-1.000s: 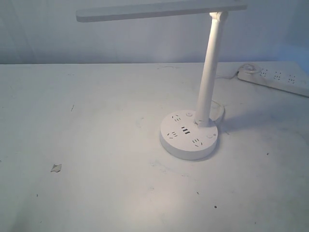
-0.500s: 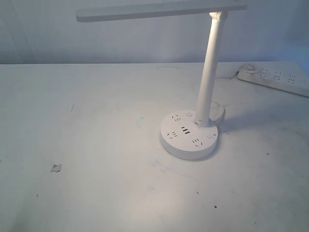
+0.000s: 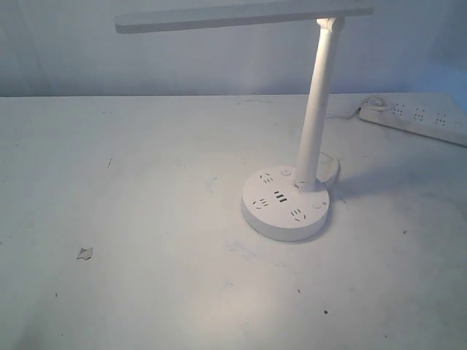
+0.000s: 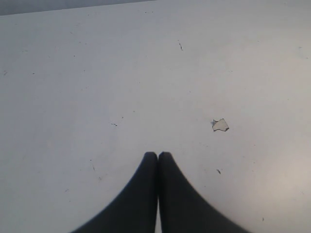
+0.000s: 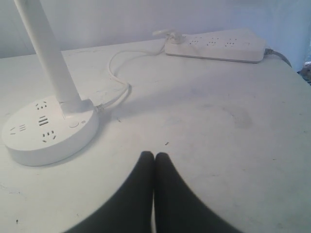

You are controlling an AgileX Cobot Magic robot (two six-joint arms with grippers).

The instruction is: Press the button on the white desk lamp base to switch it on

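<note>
The white desk lamp (image 3: 316, 109) stands right of the table's middle, its flat bar head (image 3: 241, 16) reaching left above a bright patch on the table. Its round white desk lamp base (image 3: 286, 203) shows socket holes, three dark USB slots and small round buttons. The right wrist view shows the base (image 5: 48, 131) and pole (image 5: 48, 53) some way off from my right gripper (image 5: 154, 155), which is shut and empty. My left gripper (image 4: 158, 155) is shut over bare table, holding nothing. Neither gripper appears in the exterior view.
A long white power strip (image 3: 416, 120) lies at the back right, also seen as the power strip (image 5: 216, 47) with the lamp's cord (image 5: 116, 92) looping to it. A small paper scrap (image 3: 85, 253) lies left on the white table (image 3: 146, 160).
</note>
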